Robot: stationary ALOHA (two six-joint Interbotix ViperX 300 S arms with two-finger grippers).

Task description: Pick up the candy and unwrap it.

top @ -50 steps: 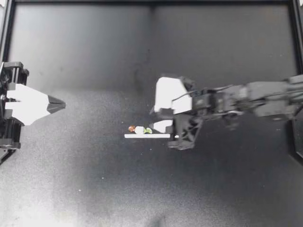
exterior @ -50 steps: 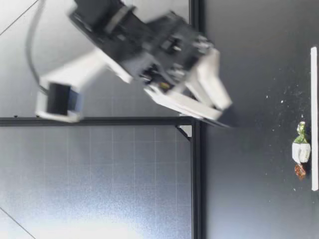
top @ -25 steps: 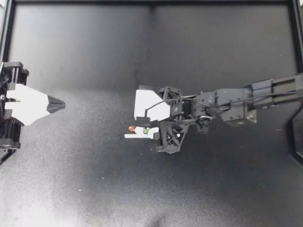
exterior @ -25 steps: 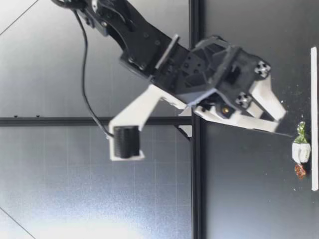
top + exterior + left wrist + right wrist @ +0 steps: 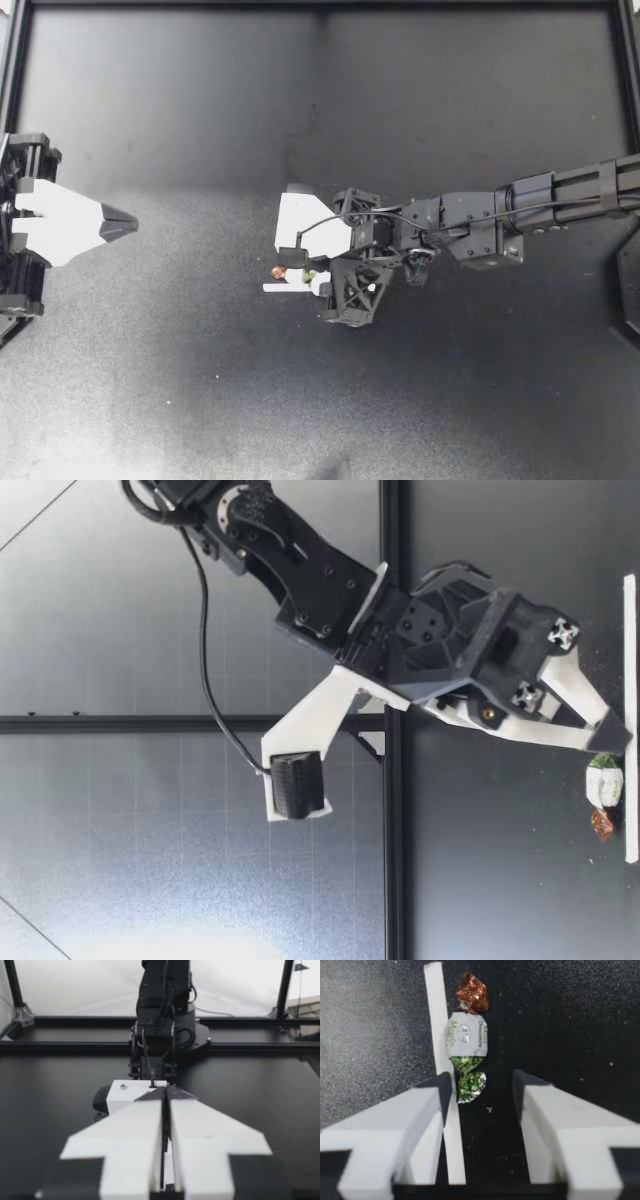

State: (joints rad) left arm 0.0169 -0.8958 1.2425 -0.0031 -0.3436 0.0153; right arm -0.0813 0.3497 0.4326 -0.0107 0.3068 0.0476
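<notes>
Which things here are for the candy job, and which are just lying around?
For the job: candy; my right claw, open around its green end; my left claw, shut, far from it.
Just lying about: white strip, beside the candy.

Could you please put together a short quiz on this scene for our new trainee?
1. True or false: the right gripper is shut on the candy.
2. Which twisted end of the candy is nearer that gripper: A, brown, or B, green?
3. Fill in: the left gripper, away at the table's side, is ____.
Key: 1 false; 2 B; 3 shut.
</notes>
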